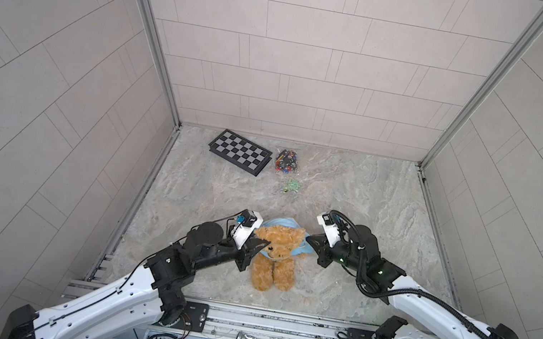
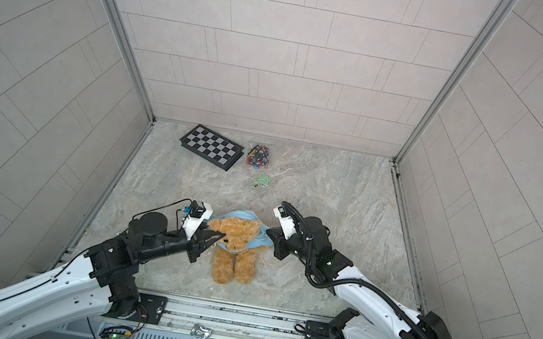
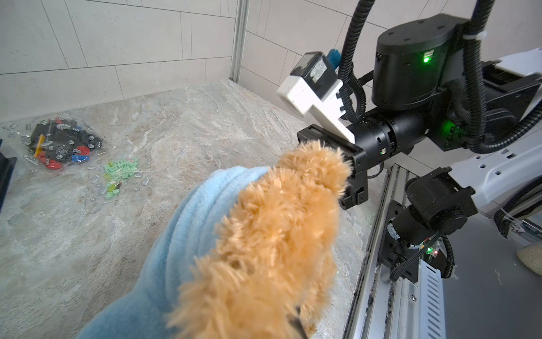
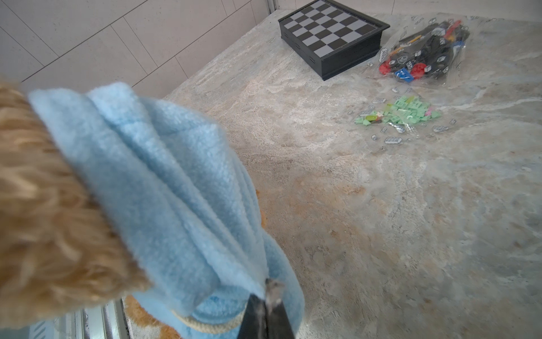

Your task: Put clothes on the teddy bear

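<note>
1. R gripper (image 4: 271, 286): jaws pressed together, pinching a fold of the light blue hoodie (image 4: 164, 182). Cloth runs taut in pleats to the tips.
2. L gripper (image 1: 264, 244): jaws nearly together at the opp. side of the hoodie, by the bear's cheek, pinching the hoodie edge. In the left wrist view only one dark fingertip (image 3: 296, 324) shows among the fur, so the contact pt. is mostly hidden.
3. Hoodie: stretched between both grippers and ringed around the head of the teddy bear (image 1: 282, 238). In both top views a blue band shows behind the head and under the chin. Body and legs are uncovered.
4. Teddy bear: on the table (image 1: 369, 203), near the front rail, approx. centred between the arms. Legs point toward the rail, head toward the back wall.
5. Back-left of table, well apart from the bear:
   - chessboard box (image 1: 240, 151)
   - bag of dark bricks (image 1: 286, 161), just beside the box
   - small bag of green bricks (image 1: 291, 185), nearer the bear
</note>
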Controlling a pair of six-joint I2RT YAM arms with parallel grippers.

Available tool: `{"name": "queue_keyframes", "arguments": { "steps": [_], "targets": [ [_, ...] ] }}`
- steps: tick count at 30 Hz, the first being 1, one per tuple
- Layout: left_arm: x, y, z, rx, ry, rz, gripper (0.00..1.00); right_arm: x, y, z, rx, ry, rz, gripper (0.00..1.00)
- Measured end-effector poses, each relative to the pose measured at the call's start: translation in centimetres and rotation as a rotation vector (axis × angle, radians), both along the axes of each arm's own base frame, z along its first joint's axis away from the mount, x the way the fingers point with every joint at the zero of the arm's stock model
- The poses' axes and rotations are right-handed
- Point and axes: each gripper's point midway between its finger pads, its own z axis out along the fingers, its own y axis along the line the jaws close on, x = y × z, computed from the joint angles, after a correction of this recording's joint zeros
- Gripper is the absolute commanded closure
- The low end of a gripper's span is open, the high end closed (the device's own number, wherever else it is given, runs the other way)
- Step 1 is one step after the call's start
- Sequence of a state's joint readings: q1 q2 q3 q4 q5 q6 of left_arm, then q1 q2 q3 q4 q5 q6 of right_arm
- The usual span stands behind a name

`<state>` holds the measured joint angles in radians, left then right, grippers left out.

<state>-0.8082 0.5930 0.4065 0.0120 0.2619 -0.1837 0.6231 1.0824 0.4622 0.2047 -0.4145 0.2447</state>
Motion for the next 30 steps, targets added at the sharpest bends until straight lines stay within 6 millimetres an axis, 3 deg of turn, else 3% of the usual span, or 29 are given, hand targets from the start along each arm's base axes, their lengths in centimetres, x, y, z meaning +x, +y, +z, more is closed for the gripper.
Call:
{"name": "queue_keyframes", "arguments": {
  "steps": [5,10,14,19,24,30],
  "targets": [
    [0.0,0.9,0.3,-0.043,0.006,0.045,1.0,0.2,0.9,-1.4,0.004,0.033,0.034,1.0],
    [0.2,1.6,0.7,-0.097,0.034,0.1,1.0,0.1,2.1,0.3,-0.01,0.01,0.075,1.0],
    [0.8,1.5,0.8,-0.119,0.085,0.135,1.0,-2.0,3.1,2.2,-0.039,-0.087,0.138,0.82],
    [2.2,1.6,2.2,-0.134,0.182,0.218,1.0,-3.0,1.2,4.9,-0.043,-0.202,0.106,0.52],
    [3.2,1.6,2.3,-0.188,0.287,0.266,1.0,-4.3,1.0,6.1,-0.08,-0.279,0.139,0.45],
    [3.2,1.0,2.0,-0.262,0.405,0.273,1.0,-5.8,3.7,4.1,-0.127,-0.292,0.248,0.41]
  ]
}}
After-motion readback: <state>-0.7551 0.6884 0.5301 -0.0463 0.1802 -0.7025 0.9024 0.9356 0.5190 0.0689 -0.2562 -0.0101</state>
